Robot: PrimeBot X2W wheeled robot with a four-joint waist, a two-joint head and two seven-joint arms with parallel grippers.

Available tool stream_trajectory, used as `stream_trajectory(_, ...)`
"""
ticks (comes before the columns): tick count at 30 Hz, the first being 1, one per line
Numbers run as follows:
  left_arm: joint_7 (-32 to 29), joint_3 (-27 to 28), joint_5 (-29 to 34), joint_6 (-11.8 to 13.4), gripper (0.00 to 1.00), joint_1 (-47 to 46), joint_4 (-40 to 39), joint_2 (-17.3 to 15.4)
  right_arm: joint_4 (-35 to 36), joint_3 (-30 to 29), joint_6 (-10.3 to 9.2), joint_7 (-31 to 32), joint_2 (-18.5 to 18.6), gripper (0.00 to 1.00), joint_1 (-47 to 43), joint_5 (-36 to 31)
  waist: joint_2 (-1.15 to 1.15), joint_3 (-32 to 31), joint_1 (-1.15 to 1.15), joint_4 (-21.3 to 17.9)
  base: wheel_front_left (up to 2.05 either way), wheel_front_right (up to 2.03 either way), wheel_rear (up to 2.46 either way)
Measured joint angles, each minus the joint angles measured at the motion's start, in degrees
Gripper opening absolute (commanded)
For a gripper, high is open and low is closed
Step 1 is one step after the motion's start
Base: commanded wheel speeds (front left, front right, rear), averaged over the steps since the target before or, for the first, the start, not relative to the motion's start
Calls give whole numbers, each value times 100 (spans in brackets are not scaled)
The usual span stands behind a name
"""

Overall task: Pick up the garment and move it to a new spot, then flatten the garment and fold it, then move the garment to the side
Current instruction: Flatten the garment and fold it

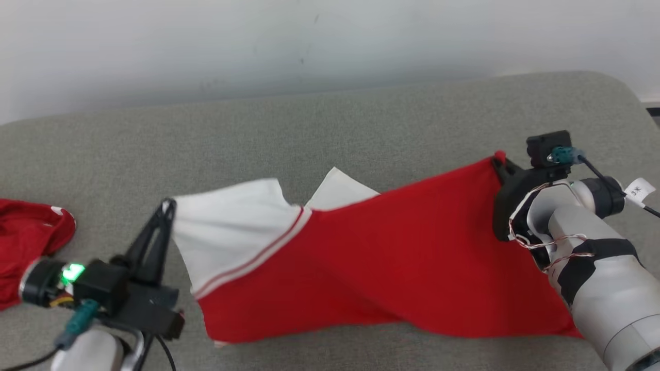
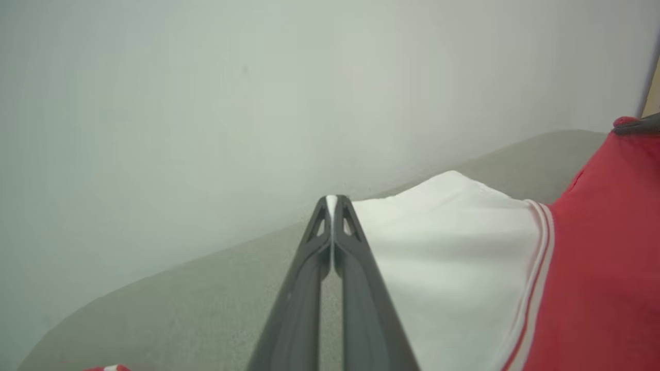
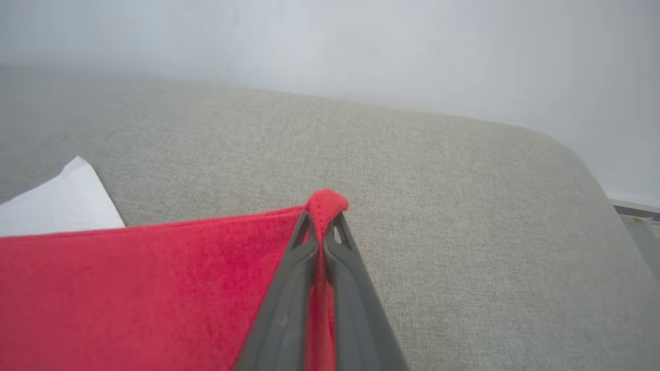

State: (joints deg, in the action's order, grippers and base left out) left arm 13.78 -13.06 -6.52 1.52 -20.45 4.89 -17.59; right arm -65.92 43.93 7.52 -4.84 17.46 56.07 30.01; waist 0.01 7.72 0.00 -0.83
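The garment (image 1: 361,257) is held spread between the two pincers and sags toward the couch (image 1: 309,118) below them. The left pincer (image 2: 332,200) is clamped on a corner of the white end. A sliver of white cloth is seen pinched between its tips, and the white panel is spread away to its right. The right pincer (image 3: 322,219) is clamped on a red corner. A small red fold is pushed out past its tips, and the red body is stretched off to its left. Two far-apart corners are gripped, it is judged, so that the cloth can be drawn taut and laid flat. A second red cloth (image 1: 26,242) is seen just left of the left pincer's wrist, apart from the held garment.
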Motion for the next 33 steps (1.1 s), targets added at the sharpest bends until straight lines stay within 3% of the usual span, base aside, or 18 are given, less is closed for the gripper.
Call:
stream_trajectory(8,89,396,-207,-153,0,-748,-432,-253,271,-167,0,-636,107,0,188,392,0,-487,0,-118,0,0,0)
stream_trajectory(17,-103,461,-425,-503,0,-1681,-677,-536,1401,-230,0,-879,733,0,483,916,-1,-1015,-1,-288,0,0,0)
stream_trajectory(33,-468,287,-547,-748,0,-3017,-610,-847,3421,-338,-1,51,1621,0,425,1869,-1,-1693,-1,-554,0,0,0)
